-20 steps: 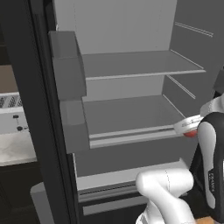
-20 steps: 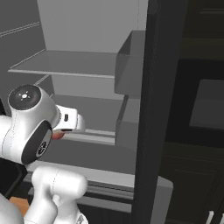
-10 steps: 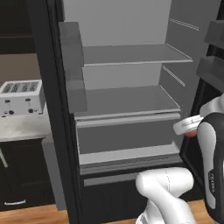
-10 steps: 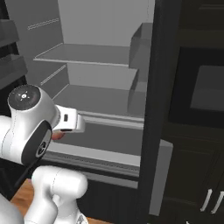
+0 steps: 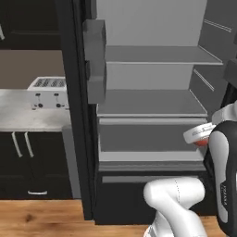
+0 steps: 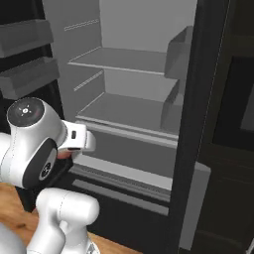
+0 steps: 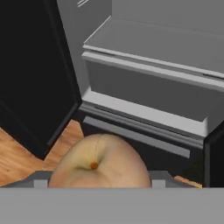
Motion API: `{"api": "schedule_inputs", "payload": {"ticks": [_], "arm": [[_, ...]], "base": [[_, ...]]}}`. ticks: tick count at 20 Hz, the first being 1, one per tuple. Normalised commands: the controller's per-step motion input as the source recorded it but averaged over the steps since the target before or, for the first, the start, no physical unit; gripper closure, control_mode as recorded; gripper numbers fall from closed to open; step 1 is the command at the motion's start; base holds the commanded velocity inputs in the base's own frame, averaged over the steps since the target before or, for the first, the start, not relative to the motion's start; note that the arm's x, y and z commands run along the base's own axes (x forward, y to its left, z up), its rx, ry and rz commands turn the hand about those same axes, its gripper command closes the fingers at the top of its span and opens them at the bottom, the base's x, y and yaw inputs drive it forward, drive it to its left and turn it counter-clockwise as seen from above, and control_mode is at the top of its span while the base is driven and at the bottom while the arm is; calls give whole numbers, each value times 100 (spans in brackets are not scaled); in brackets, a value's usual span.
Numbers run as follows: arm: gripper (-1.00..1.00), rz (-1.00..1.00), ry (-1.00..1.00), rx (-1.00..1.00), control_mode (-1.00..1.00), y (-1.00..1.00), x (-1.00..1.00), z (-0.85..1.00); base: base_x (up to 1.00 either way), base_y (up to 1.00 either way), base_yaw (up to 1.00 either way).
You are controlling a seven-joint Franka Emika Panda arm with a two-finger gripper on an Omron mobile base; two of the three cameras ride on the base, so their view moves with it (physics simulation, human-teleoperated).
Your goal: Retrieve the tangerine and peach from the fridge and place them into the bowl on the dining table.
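The peach (image 7: 98,162) sits right at the bottom of the hand view, a pinkish-tan fruit with its stem dimple turned toward the camera, wedged between the two grey finger tips of the gripper (image 7: 98,178), which stands fairly wide and is closed on the fruit from both sides. In the left base view a sliver of red-orange shows under the white hand at the right edge (image 5: 202,141), and in the right base view a similar sliver peeks out beneath the white wrist (image 6: 63,155).

The peach is held in front of the fridge (image 5: 152,106), outside its shelves, at about the level of the lower compartment. Both doors stand open: the left door (image 5: 76,106) presents its black edge and grey bins, and the right door (image 6: 198,124) does the same on the other side. Between them the light grey interior offers two bare shelves (image 5: 152,102) and a recessed lower bay, with the closed bottom drawer (image 7: 135,135) below. Wooden floor (image 7: 17,162) lies open under the hand.

To the left of the fridge, a toaster (image 5: 47,91) stands on a pale counter (image 5: 28,121) above dark cabinets (image 5: 28,162). Faint small lettering runs down the robot's dark forearm in the left base view, too small to read.
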Motion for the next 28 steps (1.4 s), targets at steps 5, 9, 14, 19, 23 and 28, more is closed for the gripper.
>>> {"api": "schedule_inputs", "payload": {"ticks": [5, 9, 14, 19, 23, 28], "arm": [[100, 0, 0, 0, 100, 0, 0, 0], [100, 0, 0, 0, 100, 0, 0, 0], [100, 0, 0, 0, 100, 0, 0, 0], [100, 0, 0, 0, 100, 0, 0, 0], [100, 0, 0, 0, 100, 0, 0, 0], [100, 0, 0, 0, 100, 0, 0, 0]], "base": [[-23, -23, 42], [-47, -27, 41], [-70, -29, 37], [-79, -6, 36], [-67, 6, 40], [-56, 1, 50]]}}
